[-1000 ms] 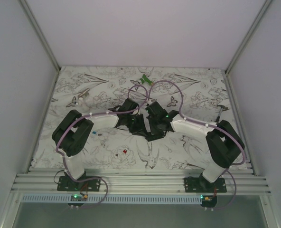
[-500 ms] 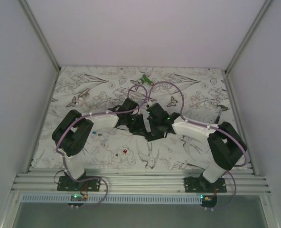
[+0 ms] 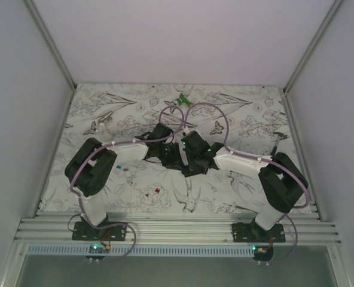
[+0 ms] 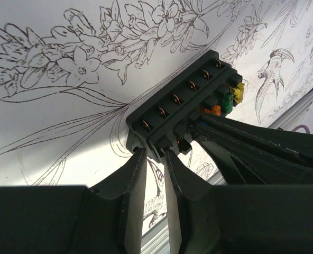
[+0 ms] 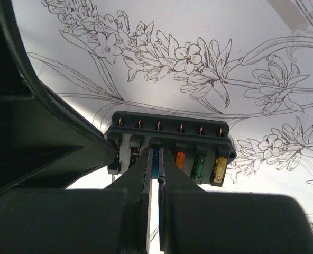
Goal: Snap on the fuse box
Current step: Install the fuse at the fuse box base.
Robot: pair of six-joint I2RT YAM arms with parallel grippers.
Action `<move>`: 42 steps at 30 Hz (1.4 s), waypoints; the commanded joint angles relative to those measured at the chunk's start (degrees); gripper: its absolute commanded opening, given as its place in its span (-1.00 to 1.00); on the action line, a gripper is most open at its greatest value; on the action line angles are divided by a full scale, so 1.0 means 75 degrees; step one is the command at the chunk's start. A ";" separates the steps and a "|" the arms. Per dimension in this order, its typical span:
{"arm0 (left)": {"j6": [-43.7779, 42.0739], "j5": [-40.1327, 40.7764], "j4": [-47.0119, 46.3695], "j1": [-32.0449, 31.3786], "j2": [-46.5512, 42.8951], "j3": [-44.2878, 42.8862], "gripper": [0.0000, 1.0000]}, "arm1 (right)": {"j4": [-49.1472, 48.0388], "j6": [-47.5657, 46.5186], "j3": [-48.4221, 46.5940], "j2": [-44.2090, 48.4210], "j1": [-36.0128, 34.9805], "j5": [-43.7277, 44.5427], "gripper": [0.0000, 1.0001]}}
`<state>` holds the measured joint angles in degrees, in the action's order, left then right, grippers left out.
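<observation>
Fuse box [image 5: 188,132] between opposing jaws

Left hand [image 4: 155,153] and right hand [image 5: 155,161] crowd the fuse box [image 5: 169,138]; surrounding cloth [image 3: 105,125] lies open.

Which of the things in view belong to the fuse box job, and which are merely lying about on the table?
Part of the job:
- fuse box, gripped at one end by the left gripper
- blue fuse, pinched in the right gripper at the box's slots

Lying about:
- green gadget, at the far edge
- red fuse, loose on the mat towards the bases
</observation>
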<state>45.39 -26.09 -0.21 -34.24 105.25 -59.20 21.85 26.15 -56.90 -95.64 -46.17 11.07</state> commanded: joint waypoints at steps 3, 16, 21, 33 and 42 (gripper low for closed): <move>-0.0175 0.0916 0.0853 0.0300 -0.0011 0.0471 -0.58 | 0.1668 -0.0244 0.0328 -0.1266 -0.0116 0.0634 -1.00; -0.0239 0.1004 0.0863 0.0346 -0.0237 0.0512 -0.57 | 0.1255 -0.0388 -0.0709 -0.1059 -0.0394 -0.0045 -0.83; -0.0219 0.1075 0.0858 0.0346 -0.0476 0.0556 -0.54 | 0.1232 -0.0552 -0.1270 -0.0860 -0.0395 -0.0076 -0.60; -0.0180 0.0979 0.0790 0.0288 -0.0824 0.0527 -0.36 | 0.1258 -0.0581 -0.2008 -0.0637 -0.0310 -0.0364 -0.39; -0.0005 0.0996 0.0529 0.0474 -0.1276 0.0833 -0.06 | 0.1068 -0.0729 -0.2235 -0.0948 -0.0065 -0.0959 -0.53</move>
<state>45.36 -18.94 3.22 -31.81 98.15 -54.92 30.63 22.33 -70.87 -101.62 -47.44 6.85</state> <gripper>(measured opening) 0.451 0.244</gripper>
